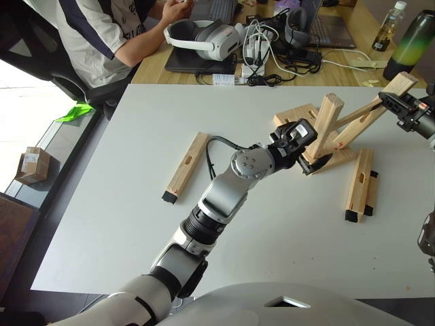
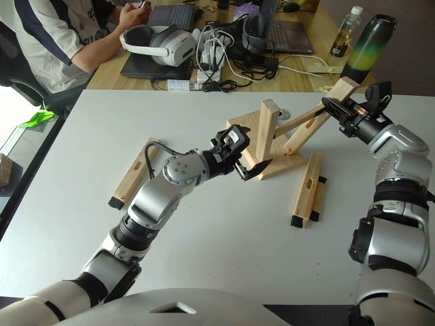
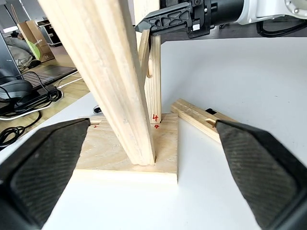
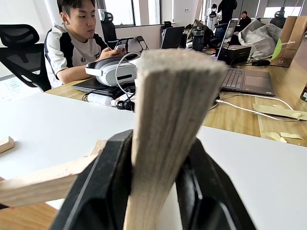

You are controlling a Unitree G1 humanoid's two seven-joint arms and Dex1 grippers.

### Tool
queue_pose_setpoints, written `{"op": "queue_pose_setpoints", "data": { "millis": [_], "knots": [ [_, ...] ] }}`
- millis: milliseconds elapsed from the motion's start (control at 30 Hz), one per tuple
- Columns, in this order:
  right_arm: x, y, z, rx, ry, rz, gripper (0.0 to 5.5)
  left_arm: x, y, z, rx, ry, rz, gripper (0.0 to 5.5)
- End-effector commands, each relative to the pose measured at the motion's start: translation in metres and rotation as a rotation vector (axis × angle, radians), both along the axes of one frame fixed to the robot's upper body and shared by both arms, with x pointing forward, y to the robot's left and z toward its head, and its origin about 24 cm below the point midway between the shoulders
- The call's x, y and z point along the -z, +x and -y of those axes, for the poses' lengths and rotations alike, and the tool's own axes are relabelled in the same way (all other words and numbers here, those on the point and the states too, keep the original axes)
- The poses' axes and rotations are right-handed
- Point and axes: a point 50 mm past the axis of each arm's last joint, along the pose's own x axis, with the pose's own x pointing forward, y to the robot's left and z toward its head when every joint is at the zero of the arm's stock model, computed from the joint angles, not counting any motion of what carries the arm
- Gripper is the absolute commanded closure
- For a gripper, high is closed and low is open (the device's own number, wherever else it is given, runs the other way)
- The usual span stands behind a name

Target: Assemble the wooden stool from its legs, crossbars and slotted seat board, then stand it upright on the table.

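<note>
Seat board [image 3: 120, 158] lies on the table [image 1: 136, 204], with one leg [image 1: 327, 119] rising from it. The left gripper [image 1: 311, 151] is spread wide in front of that leg. The right gripper [image 2: 348, 109] clamps a tilted leg [image 1: 360, 125].

The pale-wood seat board [image 2: 279, 166] lies flat on the bench [image 2: 204, 238]. An upright leg [image 2: 267, 129] stands on it. A tilted leg [image 1: 360, 129] leans beside it, with its top clamped in the right gripper [image 2: 338, 109]. A thin crossbar [image 1: 353, 117] runs between them. One slotted leg [image 2: 134, 173] lies well to the left, and two more [image 2: 307, 190] lie side by side on the right.
</note>
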Motion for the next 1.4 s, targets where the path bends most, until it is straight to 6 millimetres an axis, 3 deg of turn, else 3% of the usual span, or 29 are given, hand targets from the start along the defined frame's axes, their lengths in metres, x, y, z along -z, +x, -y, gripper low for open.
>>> {"op": "queue_pose_setpoints", "data": {
  "millis": [33,400,667,1200,1400],
  "knots": [
    [0.01,-0.004,-0.001,-0.013,-0.037,-0.033,4.38,-0.007,0.013,-0.001,-0.074,-0.069,-0.006,0.11],
    [0.013,-0.004,-0.004,-0.031,-0.045,-0.036,4.38,-0.022,0.024,0.01,0.028,-0.242,0.0,0.1],
    [0.012,-0.002,-0.008,-0.042,-0.035,-0.03,4.38,-0.01,0.039,0.026,0.049,-0.22,-0.027,0.1],
    [0.008,-0.002,-0.011,-0.103,-0.016,-0.007,4.38,-0.018,0.031,0.047,0.073,-0.28,-0.03,2.6],
    [0.015,0.008,-0.031,-0.213,-0.083,-0.024,4.39,-0.001,0.013,0.019,0.007,-0.172,-0.086,3.4]
  ]
}}
